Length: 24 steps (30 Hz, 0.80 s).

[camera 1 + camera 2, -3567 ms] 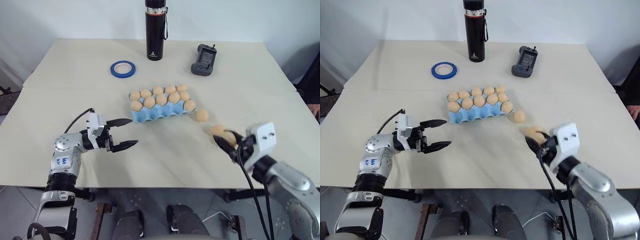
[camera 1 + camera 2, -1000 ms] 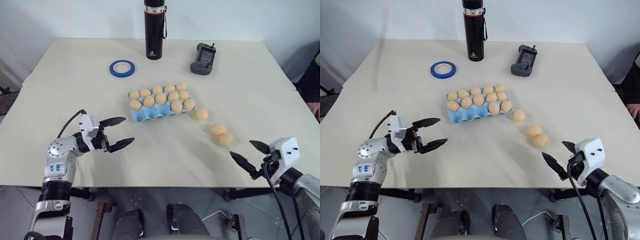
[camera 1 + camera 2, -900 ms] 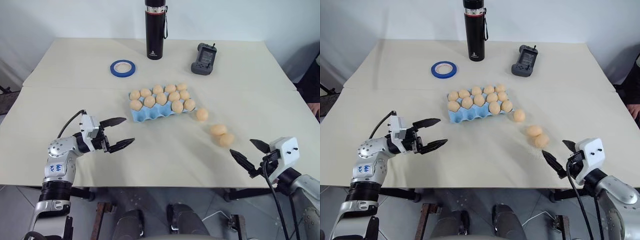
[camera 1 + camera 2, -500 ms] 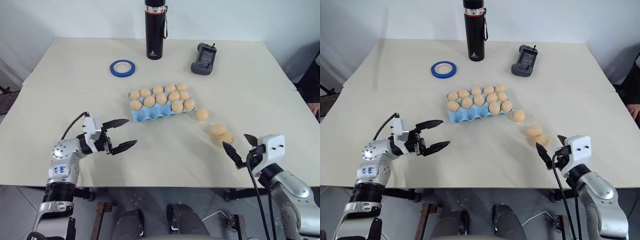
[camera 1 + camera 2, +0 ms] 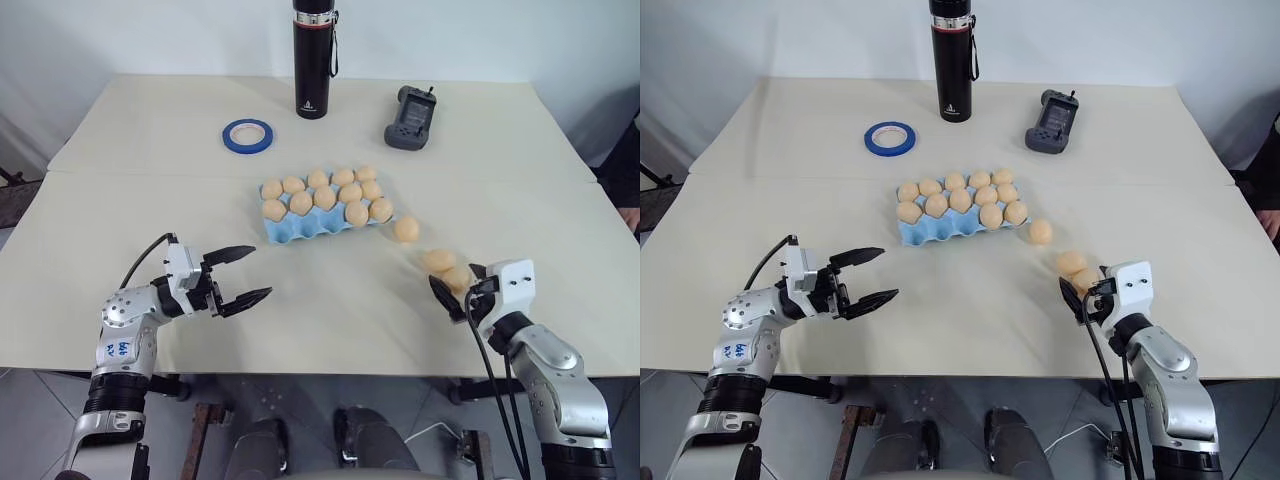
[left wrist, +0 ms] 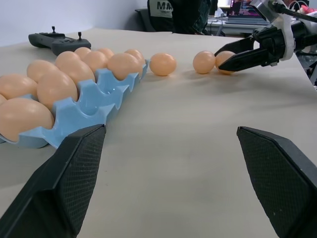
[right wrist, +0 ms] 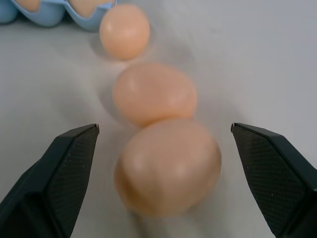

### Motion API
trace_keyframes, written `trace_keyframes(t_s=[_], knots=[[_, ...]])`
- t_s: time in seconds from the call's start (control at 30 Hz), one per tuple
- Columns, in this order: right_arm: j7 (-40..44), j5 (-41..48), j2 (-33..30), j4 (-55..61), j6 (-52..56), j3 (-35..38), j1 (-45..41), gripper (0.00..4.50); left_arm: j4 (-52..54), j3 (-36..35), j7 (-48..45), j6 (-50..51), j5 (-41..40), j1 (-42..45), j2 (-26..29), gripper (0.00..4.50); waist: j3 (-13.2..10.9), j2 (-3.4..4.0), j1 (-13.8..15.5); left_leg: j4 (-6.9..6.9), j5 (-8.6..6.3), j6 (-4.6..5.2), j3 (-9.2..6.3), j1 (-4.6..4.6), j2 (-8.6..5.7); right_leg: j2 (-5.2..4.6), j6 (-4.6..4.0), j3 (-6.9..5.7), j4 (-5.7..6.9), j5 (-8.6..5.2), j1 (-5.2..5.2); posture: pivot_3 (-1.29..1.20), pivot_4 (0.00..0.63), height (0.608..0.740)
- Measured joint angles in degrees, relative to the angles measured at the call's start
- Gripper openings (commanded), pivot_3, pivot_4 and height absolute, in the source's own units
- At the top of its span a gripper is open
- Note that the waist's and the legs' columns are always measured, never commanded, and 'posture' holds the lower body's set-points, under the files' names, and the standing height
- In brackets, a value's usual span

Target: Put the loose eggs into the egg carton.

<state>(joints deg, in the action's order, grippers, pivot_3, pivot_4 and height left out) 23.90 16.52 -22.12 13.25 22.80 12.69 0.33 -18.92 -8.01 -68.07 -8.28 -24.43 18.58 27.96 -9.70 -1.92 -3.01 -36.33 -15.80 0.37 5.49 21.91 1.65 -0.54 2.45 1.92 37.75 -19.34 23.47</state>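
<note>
A: Where is the egg carton [image 5: 326,212]?
B: Mid-surface [image 5: 140,150], light blue, most of its cups full of tan eggs. From it, three loose eggs trail toward four o'clock: the first egg [image 5: 405,229] just off its corner, the second egg [image 5: 437,260] farther out, and the third egg [image 5: 457,277] touching the second.
A: And the right pincer [image 5: 452,290]?
B: Spread wide, holding nothing, a finger on either side of the third egg without touching it.
A: The left pincer [image 5: 243,275]?
B: Also open and empty, at about eight o'clock from the carton, well apart from it.
A: What else is there?
B: Toward twelve o'clock stand a black bottle [image 5: 312,60], a blue tape ring [image 5: 247,135] and a grey controller [image 5: 410,117].
</note>
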Motion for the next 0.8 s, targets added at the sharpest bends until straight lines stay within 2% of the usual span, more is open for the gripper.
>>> trace_keyframes(t_s=[0.17,0.2,0.4,0.5,0.67,0.8], knots=[[-0.4,0.1,0.0,0.2,0.6,0.0,0.0,2.28,0.0,-0.1,0.4,-0.3,0.0,0.0,0.0,4.50,0.0,0.00,-0.1,0.00,0.00,0.00,0.00,-0.01,0.00,0.01,-0.01,0.00,0.02,0.00,0.00,0.00,0.150,0.740],[-0.5,0.2,0.0,0.4,0.9,0.0,0.0,2.20,0.0,-0.1,0.4,-0.4,0.0,0.0,0.0,4.50,0.0,0.00,-0.1,0.00,0.00,0.00,0.00,-0.01,0.01,0.01,-0.01,0.00,0.02,0.00,0.00,0.00,0.150,0.740],[-0.2,3.4,-2.8,9.9,5.4,1.6,0.9,2.13,-0.1,-0.1,0.4,-0.6,0.0,0.0,0.0,4.50,0.0,0.02,-0.1,0.00,0.00,0.00,0.00,0.02,0.00,0.00,0.00,0.00,0.00,0.00,0.01,0.00,0.150,0.740],[-0.3,7.1,-4.2,14.8,9.9,2.8,-1.7,2.10,-0.2,-0.2,0.4,-0.6,0.0,0.2,0.1,4.50,0.0,0.01,-0.2,-0.01,0.00,0.00,-0.01,-0.01,0.01,0.01,-0.01,0.00,0.02,0.00,0.00,0.00,0.150,0.740],[-1.8,8.8,-2.7,15.6,14.8,-2.2,-13.2,2.10,-1.6,-0.4,0.4,-0.6,0.0,1.3,0.1,4.50,0.0,0.01,-0.3,0.00,0.10,0.00,-0.01,-0.06,0.03,0.03,-0.10,-0.03,0.07,0.06,0.02,0.00,0.150,0.740],[-4.1,5.8,3.5,8.5,14.9,-10.8,-23.5,2.10,-2.1,-0.4,0.5,-0.7,0.0,1.6,0.1,4.50,0.0,0.01,-0.3,0.00,0.11,0.00,-0.01,0.06,0.01,0.01,-0.11,-0.02,0.08,0.07,0.14,0.00,0.150,0.740]])
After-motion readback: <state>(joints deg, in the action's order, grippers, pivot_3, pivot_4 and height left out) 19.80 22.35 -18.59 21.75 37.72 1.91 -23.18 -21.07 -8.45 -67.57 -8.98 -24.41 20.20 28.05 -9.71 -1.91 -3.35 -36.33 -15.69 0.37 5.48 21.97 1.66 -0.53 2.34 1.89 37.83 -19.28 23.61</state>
